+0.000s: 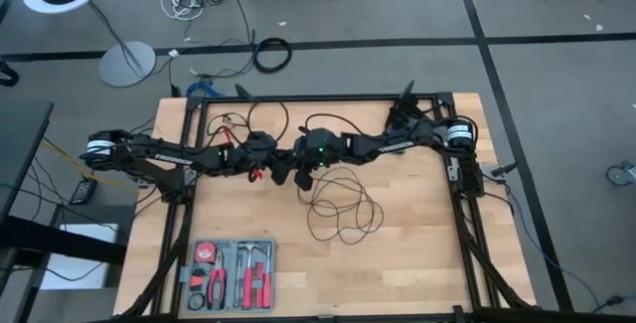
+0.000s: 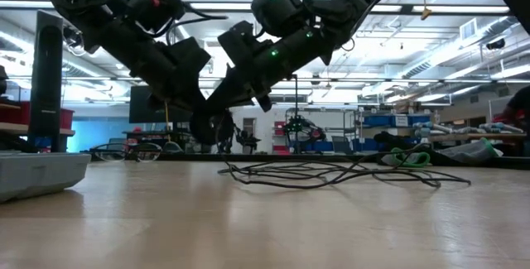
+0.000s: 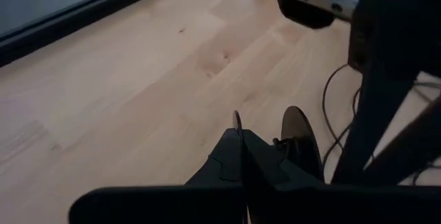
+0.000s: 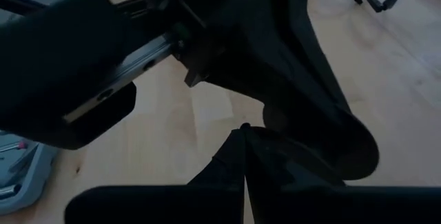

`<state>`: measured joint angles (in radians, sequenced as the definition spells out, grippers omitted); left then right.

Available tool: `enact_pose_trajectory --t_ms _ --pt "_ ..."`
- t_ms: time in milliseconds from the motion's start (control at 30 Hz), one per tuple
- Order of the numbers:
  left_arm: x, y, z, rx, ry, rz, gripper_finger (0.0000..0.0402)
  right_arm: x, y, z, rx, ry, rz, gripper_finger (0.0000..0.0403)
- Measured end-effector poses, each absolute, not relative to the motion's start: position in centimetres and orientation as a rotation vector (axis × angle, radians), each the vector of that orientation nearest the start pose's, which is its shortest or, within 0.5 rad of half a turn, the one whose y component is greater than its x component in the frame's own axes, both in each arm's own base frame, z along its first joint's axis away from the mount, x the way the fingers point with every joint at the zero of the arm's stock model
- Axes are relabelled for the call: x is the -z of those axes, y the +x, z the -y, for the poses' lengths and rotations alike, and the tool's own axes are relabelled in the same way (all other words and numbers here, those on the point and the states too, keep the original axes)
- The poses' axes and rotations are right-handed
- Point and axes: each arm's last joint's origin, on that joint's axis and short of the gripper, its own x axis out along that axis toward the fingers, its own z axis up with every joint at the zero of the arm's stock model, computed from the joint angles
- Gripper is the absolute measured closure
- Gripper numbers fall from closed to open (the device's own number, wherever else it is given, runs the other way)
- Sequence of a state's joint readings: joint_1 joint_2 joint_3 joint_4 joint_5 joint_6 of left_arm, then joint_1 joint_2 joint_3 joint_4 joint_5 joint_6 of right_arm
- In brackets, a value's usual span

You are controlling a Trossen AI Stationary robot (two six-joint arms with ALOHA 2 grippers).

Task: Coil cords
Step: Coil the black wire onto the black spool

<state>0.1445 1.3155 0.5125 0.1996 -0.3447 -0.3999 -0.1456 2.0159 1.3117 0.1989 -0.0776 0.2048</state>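
The thin black cord (image 1: pixel 343 209) lies in loose loops on the wooden table, right of centre and toward the near side; the low view shows these loops (image 2: pixel 331 172) flat on the wood. My right gripper's rounded black fingertip is above the table, right beside my left gripper (image 3: pixel 241 148). Both arms meet over the table's middle. My left gripper (image 1: pixel 266 171) and my right gripper (image 1: pixel 295 174) are both shut, tip to tip. In the right wrist view, nothing shows between the fingers of my right gripper (image 4: pixel 244 148). My left gripper seems to pinch the cord: a thin sliver (image 3: pixel 236 119) sticks out between its fingertips. It slants down from the table's left. Both grippers hang clear of the table. My right gripper: I cannot tell whether it touches the cord.
An open tool case (image 1: pixel 231 273) with red-handled tools lies at the table's near left. Black frame rails (image 1: pixel 467 214) run along the table's sides. A thick black cable ring (image 1: pixel 271 55) and a lamp base (image 1: pixel 126 63) are on the floor beyond the far edge.
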Motion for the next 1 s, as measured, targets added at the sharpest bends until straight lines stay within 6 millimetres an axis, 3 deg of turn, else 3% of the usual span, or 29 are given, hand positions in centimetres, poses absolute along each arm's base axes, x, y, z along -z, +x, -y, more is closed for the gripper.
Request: enact_pose_trajectory --t_ms 567,800,1000 --pt "-15.9 23.3 -4.2 -0.524 -0.272 -0.677 0.0401 -18.7 42.9 8.0 0.098 0.300 -0.551 0.0391" --pt "-15.9 23.3 -4.2 -0.542 -0.262 -0.675 0.0402 -17.5 42.1 7.6 0.107 0.322 -0.706 0.0383" --pt "-16.0 23.3 -4.3 -0.582 -0.245 -0.660 0.0402 -17.0 42.1 5.7 0.067 0.313 -0.760 0.0369"
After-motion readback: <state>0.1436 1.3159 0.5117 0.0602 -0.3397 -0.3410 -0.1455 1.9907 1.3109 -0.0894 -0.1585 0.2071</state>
